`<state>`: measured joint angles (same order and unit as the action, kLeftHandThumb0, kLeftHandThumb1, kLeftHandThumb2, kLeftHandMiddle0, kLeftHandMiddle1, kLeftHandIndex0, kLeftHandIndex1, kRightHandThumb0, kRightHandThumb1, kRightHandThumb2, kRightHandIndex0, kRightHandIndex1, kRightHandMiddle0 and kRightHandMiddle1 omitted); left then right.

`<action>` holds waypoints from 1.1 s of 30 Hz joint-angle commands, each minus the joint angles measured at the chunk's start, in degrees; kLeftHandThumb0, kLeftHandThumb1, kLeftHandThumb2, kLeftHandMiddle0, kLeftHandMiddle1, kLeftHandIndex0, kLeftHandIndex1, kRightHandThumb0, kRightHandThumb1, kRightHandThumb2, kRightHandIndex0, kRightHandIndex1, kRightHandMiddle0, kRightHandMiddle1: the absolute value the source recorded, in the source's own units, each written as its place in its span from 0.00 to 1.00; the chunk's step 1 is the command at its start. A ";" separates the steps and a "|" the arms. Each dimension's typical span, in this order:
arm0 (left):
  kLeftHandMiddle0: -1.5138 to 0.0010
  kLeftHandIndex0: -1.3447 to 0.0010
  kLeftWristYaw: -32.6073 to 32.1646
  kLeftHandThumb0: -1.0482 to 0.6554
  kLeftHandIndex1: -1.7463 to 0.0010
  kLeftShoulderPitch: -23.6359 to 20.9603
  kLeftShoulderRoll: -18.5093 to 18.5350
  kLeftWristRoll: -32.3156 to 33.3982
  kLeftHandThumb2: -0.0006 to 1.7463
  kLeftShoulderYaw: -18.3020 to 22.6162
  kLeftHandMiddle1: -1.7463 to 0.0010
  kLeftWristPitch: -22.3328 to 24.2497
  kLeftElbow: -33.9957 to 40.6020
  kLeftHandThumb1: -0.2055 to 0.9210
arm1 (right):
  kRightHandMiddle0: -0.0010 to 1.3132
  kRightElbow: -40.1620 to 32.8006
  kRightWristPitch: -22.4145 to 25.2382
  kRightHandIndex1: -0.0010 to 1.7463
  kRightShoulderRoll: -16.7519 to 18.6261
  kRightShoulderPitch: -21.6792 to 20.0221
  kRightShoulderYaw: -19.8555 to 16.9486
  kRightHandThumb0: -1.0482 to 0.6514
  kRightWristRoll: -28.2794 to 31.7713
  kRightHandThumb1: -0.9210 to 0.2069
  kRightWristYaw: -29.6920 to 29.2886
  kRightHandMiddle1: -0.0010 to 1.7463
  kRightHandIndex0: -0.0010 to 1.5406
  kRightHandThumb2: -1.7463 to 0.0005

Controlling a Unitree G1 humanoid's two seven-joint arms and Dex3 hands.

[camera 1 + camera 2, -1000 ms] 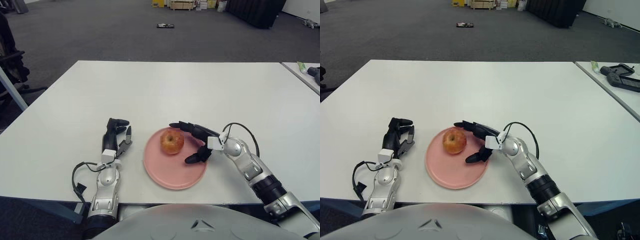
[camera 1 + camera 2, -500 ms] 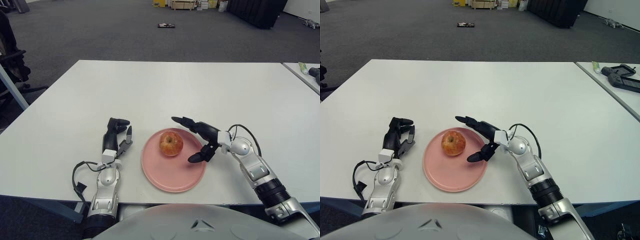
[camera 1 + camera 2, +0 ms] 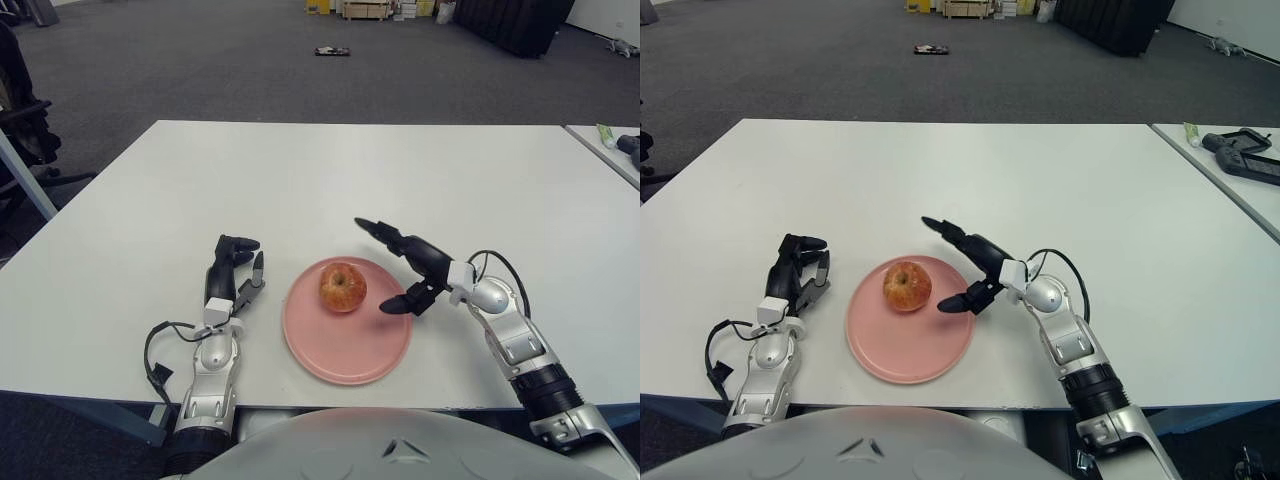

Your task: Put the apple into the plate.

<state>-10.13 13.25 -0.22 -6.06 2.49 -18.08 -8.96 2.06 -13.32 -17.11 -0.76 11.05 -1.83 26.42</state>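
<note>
**Left eye view: one apple sits in the one pink plate**

One apple (image 3: 343,287) rests in the far part of a single pink plate (image 3: 350,345) near the front edge of the white table (image 3: 400,180). Two hands show. At the table's right edge lies a dark device (image 3: 1243,155) beside a small green-tipped tube (image 3: 1189,131); on the floor beyond is a small dark object (image 3: 331,51). Nothing stands between the apple and either hand. The right hand (image 3: 408,270) hovers at the plate's right rim, its fingers (image 3: 378,229) spread wide, holding nothing, clear of the apple. The left hand (image 3: 232,272) shows left of the plate, fingers loosely curled, holding nothing.
</note>
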 commanded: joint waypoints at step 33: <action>0.65 0.82 0.26 0.41 0.00 0.70 0.16 0.08 0.37 0.29 0.16 2.53 -0.51 0.93 | 0.00 6.25 -5.49 0.58 21.60 7.93 -13.16 0.31 1.10 0.08 -32.29 0.73 0.10 0.45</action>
<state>-10.13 13.15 -0.09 -6.00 2.61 -17.46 -8.55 7.40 -17.97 4.58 7.31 -1.90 0.08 -5.24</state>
